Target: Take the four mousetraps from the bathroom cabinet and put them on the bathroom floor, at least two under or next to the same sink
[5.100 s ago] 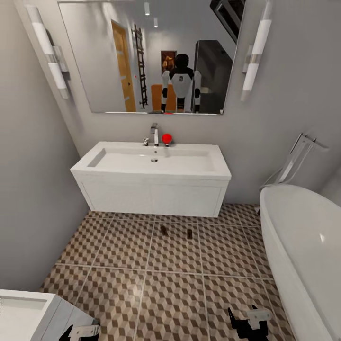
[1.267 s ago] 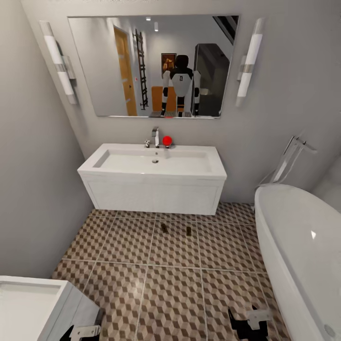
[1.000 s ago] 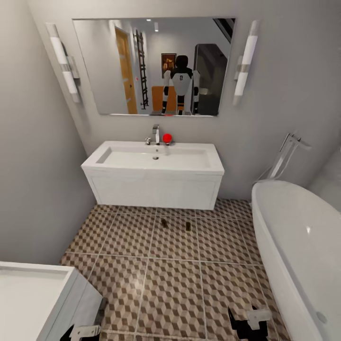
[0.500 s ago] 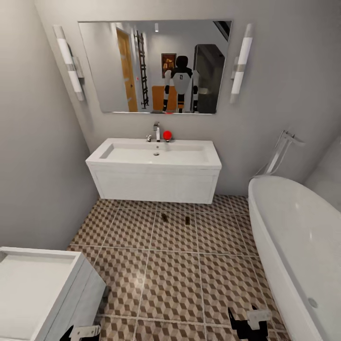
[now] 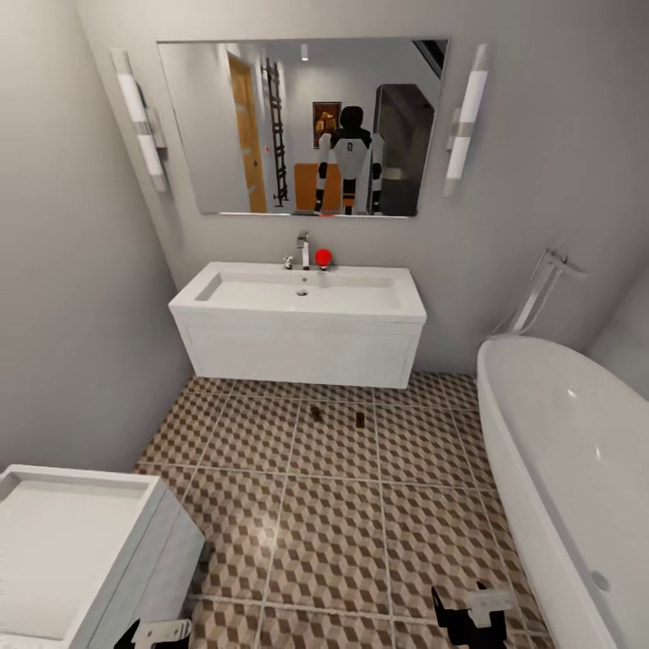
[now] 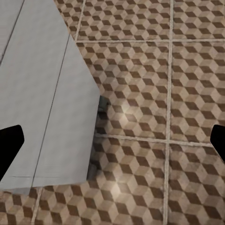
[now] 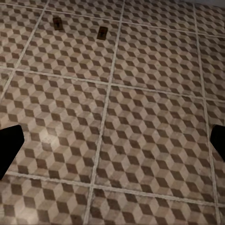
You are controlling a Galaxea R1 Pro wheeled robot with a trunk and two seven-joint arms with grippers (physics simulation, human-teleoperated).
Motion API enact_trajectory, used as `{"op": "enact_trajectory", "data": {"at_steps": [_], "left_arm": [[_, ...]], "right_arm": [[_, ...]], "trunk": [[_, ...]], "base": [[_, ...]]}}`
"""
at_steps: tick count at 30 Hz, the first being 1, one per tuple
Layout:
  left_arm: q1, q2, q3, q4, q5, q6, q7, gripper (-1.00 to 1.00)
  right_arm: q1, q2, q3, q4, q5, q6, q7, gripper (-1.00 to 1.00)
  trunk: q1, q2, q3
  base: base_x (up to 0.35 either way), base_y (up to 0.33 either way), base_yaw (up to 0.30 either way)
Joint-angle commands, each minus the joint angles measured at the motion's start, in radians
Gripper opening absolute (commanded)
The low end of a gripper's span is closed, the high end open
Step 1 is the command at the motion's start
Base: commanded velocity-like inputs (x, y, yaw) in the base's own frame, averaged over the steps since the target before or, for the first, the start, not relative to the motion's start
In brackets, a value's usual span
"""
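Two mousetraps (image 5: 336, 417) lay well ahead of the right end effector (image 5: 469, 617) — both end effectors wide, empty — so a careless drive could scatter them.

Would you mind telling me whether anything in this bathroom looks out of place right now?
Two mousetraps lie on the patterned floor just in front of the sink, apart from each other; they also show in the right wrist view. Nothing else looks spilled, tilted or damaged.

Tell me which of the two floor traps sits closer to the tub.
The trap on the robot's right; it lies on the tub side of its twin. Both rest on the tiles just before the sink.
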Motion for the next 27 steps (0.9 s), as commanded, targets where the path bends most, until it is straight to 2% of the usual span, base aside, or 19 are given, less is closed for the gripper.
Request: {"op": "enact_trajectory", "data": {"at_steps": [1,27], "left_arm": [[-0.001,-0.001,-0.008,0.003,-0.001,-0.004,0.007,1.00],[-0.001,-0.001,-0.008,0.004,-0.001,-0.004,0.007,1.00]], "right_arm": [[-0.001,0.000,0.008,0.000,-0.011,-0.003,0.003,1.00],[-0.001,0.004,0.008,0.000,-0.011,-0.003,-0.001,1.00]], "trunk": [[0.001,-0.002,-0.002],[0.001,-0.002,-0.002]], "base": [[-0.001,0.000,0.188],[0.000,0.000,0.269]]}}
